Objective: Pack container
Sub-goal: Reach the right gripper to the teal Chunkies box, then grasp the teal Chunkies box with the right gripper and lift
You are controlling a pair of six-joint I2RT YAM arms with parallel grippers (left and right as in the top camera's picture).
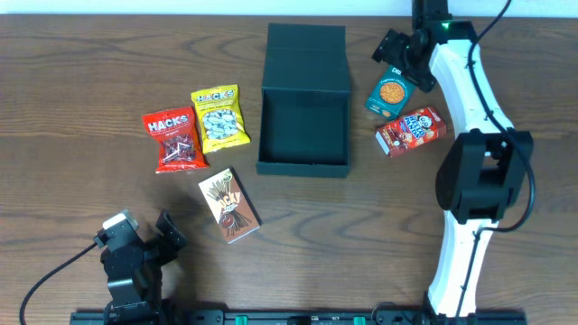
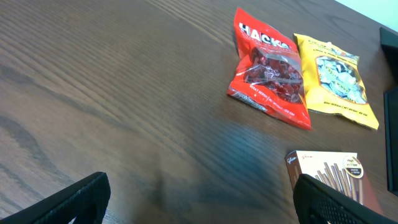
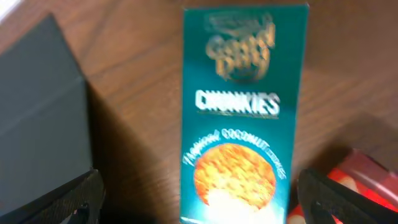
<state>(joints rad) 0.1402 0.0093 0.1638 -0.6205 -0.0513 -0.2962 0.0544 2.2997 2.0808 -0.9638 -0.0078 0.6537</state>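
Observation:
The container (image 1: 302, 131), a dark teal-green box, stands open at the table's middle with its flap lid (image 1: 307, 50) folded back; its side also shows in the right wrist view (image 3: 37, 106). My right gripper (image 1: 400, 63) (image 3: 199, 202) hangs open over the teal Chunkies carton (image 1: 392, 93) (image 3: 242, 112), one finger on each side and apart from it. My left gripper (image 1: 144, 227) (image 2: 199, 205) is open above bare wood at the front left, holding nothing. A brown stick-biscuit box (image 1: 229, 205) (image 2: 333, 171) lies just to its right.
A red Hacks bag (image 1: 175, 139) (image 2: 270, 68) and a yellow Hacks bag (image 1: 219, 117) (image 2: 336, 81) lie left of the container. A red snack box (image 1: 411, 131) (image 3: 367, 180) lies just below the Chunkies carton, right of the container.

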